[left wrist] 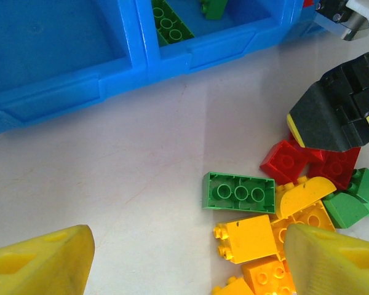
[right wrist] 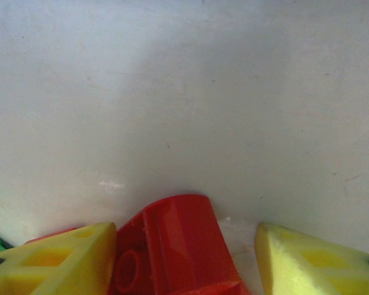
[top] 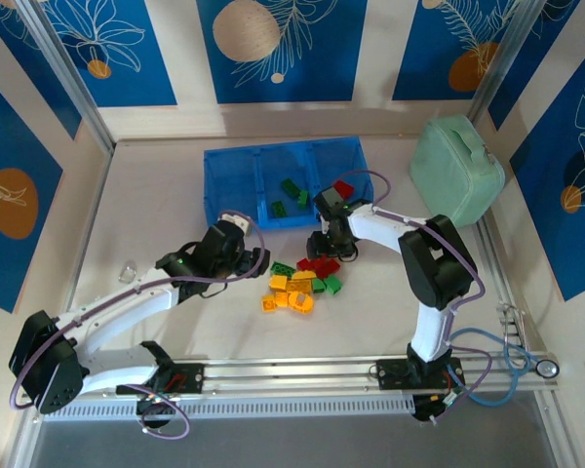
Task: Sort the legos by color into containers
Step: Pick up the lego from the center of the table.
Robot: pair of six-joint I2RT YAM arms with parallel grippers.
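Left gripper (left wrist: pixel 187 246): fingers (left wrist: pixel 40 264) spread wide, with bare table (left wrist: pixel 141 160) between the pads. Just ahead of it a green brick (left wrist: pixel 238 192) lies flat, hollow underside up, on the near edge of the pile (top: pixel 302 278). Yellow-orange bricks (left wrist: pixel 249 236) touch it, close in front of one fingertip. Past those are red bricks (left wrist: pixel 289 163), and the right gripper (left wrist: pixel 332 123) hangs directly over them, blocking that side of the pile. Further ahead is the blue tray (left wrist: pixel 141 55). What shows of the compartment straight ahead looks bare; the next one holds green bricks (left wrist: pixel 171 23).

Right gripper, own camera: fingers apart, straddling a red brick (right wrist: pixel 172 246). The brick sits against one finger (right wrist: pixel 55 261), and a sliver of table shows between it and the other. It isn't pinched. Plain table lies ahead.

From the top view, the two grippers meet the pile from opposite sides, with the tray just beyond. A lone red (top: pixel 343 187) sits in the tray compartment nearest the right gripper. A mint case (top: pixel 455 180) stands on the right arm's outer side, well apart from the pile. A small clear thing (top: pixel 129 271) lies beside the left arm; I can't tell what it is.

Hard to read: both cameras cut the fingers off at the bottom edge, and the red brick's near end with them. Part of the pile is hidden under the right gripper.
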